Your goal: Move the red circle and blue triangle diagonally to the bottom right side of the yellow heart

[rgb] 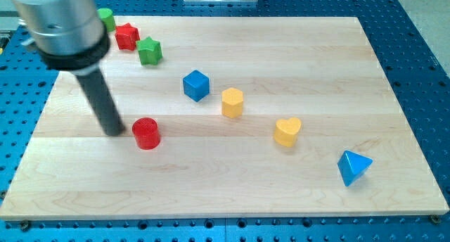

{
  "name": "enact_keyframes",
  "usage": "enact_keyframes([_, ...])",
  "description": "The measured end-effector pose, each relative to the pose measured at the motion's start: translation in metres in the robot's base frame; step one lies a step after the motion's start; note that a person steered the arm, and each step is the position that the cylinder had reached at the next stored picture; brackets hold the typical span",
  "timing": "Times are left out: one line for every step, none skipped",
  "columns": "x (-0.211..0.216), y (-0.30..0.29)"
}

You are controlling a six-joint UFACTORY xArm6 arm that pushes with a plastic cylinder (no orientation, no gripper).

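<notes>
tip: my tip (114, 131) down on board, just left of red circle (147, 134), near or touching, can't tell; bare rod, nothing held
red circle: view's left, well apart from yellow heart (287, 131); not placed
blue triangle (353, 167): already lower right of heart, near
progress: about 1 of 2 done; circle push rightward left

The bench (295, 59) is evenly and brightly lit from above; short soft shadows are cast beneath the blocks. Slight blur is seen only on the moving arm and rod.
</notes>
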State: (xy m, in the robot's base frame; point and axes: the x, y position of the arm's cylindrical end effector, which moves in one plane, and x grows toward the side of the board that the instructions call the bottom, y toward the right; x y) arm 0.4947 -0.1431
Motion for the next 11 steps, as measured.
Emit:
enact_keyframes([0.016,0.114])
enact_keyframes([0.021,0.118])
enact_keyframes([0.043,0.082])
enact_keyframes([0.063,0.141])
enact_keyframes([0.063,0.221])
enact_keyframes([0.063,0.261])
enact_keyframes([0.068,0.273])
enact_keyframes([0.086,0.304])
enact_keyframes([0.099,0.332])
enact_keyframes([0.124,0.357])
enact_keyframes([0.113,0.437])
